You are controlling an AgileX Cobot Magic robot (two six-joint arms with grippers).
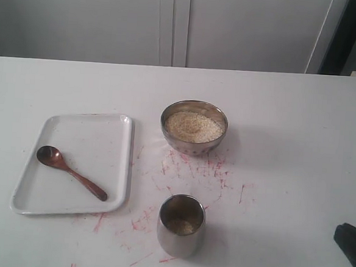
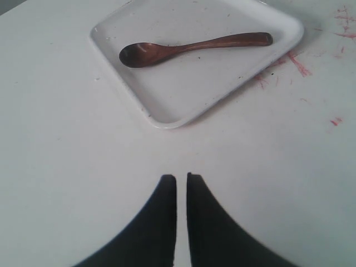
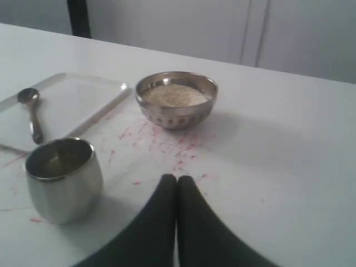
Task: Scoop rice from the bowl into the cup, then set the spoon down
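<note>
We see a bowl (image 1: 192,148) and cup (image 1: 180,237) of shiny, mirror-like steel, a spoon (image 1: 74,174) of smooth glossy dark wood, dry grainy rice (image 1: 194,126), a smooth white tray (image 1: 104,134) with soft sheen, and a matt white table (image 1: 300,130), red-scuffed towards its near edge.

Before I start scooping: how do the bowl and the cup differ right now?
The bowl is wide and shallow; the cup is narrower and taller. The bowl is nearly full of rice; the cup holds only a little at its bottom. Both are shiny steel, upright on the table.
</note>
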